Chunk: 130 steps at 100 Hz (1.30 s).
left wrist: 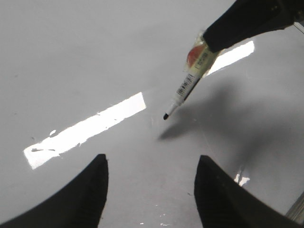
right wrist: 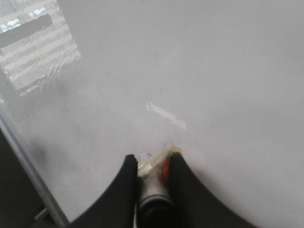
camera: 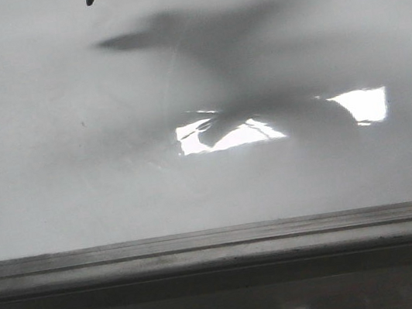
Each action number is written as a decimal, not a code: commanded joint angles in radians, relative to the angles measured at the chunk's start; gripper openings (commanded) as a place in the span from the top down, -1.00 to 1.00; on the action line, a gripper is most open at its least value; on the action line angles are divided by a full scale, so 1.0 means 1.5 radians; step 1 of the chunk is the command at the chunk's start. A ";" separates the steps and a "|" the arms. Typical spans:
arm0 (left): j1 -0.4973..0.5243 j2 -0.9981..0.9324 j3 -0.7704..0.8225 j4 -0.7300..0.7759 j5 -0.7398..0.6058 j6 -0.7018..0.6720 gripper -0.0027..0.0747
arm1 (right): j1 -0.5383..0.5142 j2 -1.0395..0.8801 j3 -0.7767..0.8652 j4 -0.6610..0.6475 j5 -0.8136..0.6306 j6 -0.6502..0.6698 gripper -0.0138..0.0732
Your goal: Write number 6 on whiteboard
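Zero strokes on whiteboard [camera: 55, 194] yet, number 6 not begun by our read. Right gripper [right wrist: 153, 173] clamped narrow round marker [left wrist: 186, 88] barrel, taped joint at fingers. Tip hangs just above whiteboard, apart from own shadow. Left gripper [left wrist: 151, 185] spread wide, holding nothing, over whiteboard near marker. We judge marker light, stiff; whiteboard glossy, slick, so tip could skate. Keep hold mid-barrel.

left gripper [left wrist: 151, 190] spread, right gripper [right wrist: 153, 176] clamped
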 commanded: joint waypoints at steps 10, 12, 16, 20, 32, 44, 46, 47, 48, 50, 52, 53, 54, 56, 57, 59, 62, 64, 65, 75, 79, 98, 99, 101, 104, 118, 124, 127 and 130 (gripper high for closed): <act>0.002 0.002 -0.017 -0.024 -0.042 -0.007 -0.02 | -0.037 0.046 -0.025 -0.006 0.006 -0.003 0.83; 0.002 0.002 -0.017 -0.024 -0.042 -0.007 -0.02 | -0.035 0.055 -0.023 -0.004 0.022 -0.003 0.83; 0.002 0.002 -0.017 -0.024 -0.042 -0.007 -0.02 | -0.023 0.070 -0.018 -0.004 0.045 -0.003 0.83; 0.002 0.002 -0.017 -0.024 -0.042 -0.007 -0.02 | -0.010 0.076 -0.008 -0.003 0.057 -0.003 0.83; 0.002 0.002 -0.017 -0.024 -0.042 -0.007 -0.02 | 0.023 0.058 0.042 0.000 0.072 -0.003 0.83; 0.002 0.002 -0.017 -0.024 -0.042 -0.007 -0.02 | -0.010 0.018 0.070 -0.004 0.073 -0.003 0.83; 0.002 0.002 -0.017 -0.024 -0.042 -0.007 -0.02 | -0.018 0.015 0.069 -0.004 0.065 -0.003 0.83; 0.002 0.002 -0.017 -0.024 -0.042 -0.007 -0.02 | -0.020 0.013 0.067 -0.003 0.059 -0.003 0.83; 0.002 0.002 -0.017 -0.024 -0.042 -0.007 -0.02 | -0.023 0.013 0.065 -0.001 0.056 -0.003 0.83; 0.002 0.002 -0.017 -0.024 -0.042 -0.007 -0.02 | -0.028 0.012 0.059 0.001 0.047 -0.003 0.83; 0.002 0.002 -0.017 -0.024 -0.042 -0.007 -0.02 | -0.030 0.012 0.052 0.004 0.046 -0.003 0.83; 0.002 0.002 -0.017 -0.024 -0.042 -0.007 -0.02 | -0.030 0.015 0.050 0.004 0.046 -0.003 0.83; 0.002 0.002 -0.017 -0.024 -0.042 -0.007 -0.02 | -0.030 0.016 0.044 0.004 0.045 -0.003 0.83; 0.002 0.002 -0.017 -0.024 -0.042 -0.007 -0.02 | -0.026 0.022 0.035 0.005 0.047 -0.005 0.83; 0.002 0.002 -0.017 -0.024 -0.042 -0.007 -0.02 | -0.024 0.024 0.032 0.005 0.050 -0.007 0.83; 0.002 0.002 -0.017 -0.024 -0.042 -0.007 -0.02 | -0.017 0.031 0.024 0.007 0.057 -0.011 0.83; 0.002 0.002 -0.017 -0.024 -0.042 -0.007 -0.02 | -0.005 0.042 0.013 0.007 0.066 -0.011 0.83; 0.002 0.002 -0.017 -0.024 -0.041 -0.007 -0.02 | 0.005 0.049 0.006 0.007 0.070 -0.013 0.83; 0.002 0.002 -0.016 -0.024 -0.041 -0.007 -0.02 | 0.011 0.053 0.003 0.007 0.070 -0.015 0.83; 0.002 0.013 -0.012 -0.024 -0.041 -0.007 -0.02 | 0.037 0.051 0.000 0.007 0.066 -0.016 0.83; -0.001 0.024 -0.003 -0.024 -0.050 -0.007 -0.02 | 0.039 0.034 0.000 0.009 0.067 -0.016 0.83; -0.043 0.122 0.046 -0.024 -0.210 -0.007 -0.02 | 0.066 -0.024 0.000 0.018 0.077 -0.016 0.83; -0.045 0.131 0.046 -0.024 -0.212 -0.007 -0.02 | 0.066 -0.024 0.000 0.018 0.081 -0.016 0.83; -0.051 0.146 0.046 -0.024 -0.218 -0.007 -0.02 | 0.070 -0.024 0.000 0.018 0.087 -0.016 0.83; -0.057 0.165 0.046 -0.024 -0.223 -0.007 -0.02 | 0.075 -0.024 0.000 0.019 0.092 -0.016 0.83; -0.071 0.251 0.044 -0.024 -0.297 -0.007 -0.02 | 0.106 -0.017 0.003 0.019 0.096 -0.016 0.83; -0.072 0.278 0.044 -0.024 -0.344 -0.007 -0.02 | 0.118 -0.013 0.003 0.020 0.098 -0.016 0.83; -0.072 0.294 0.043 -0.024 -0.361 -0.007 -0.02 | 0.123 -0.011 0.003 0.020 0.098 -0.016 0.83; -0.072 0.307 0.039 -0.025 -0.369 -0.007 -0.02 | 0.128 -0.007 0.003 0.020 0.098 -0.016 0.83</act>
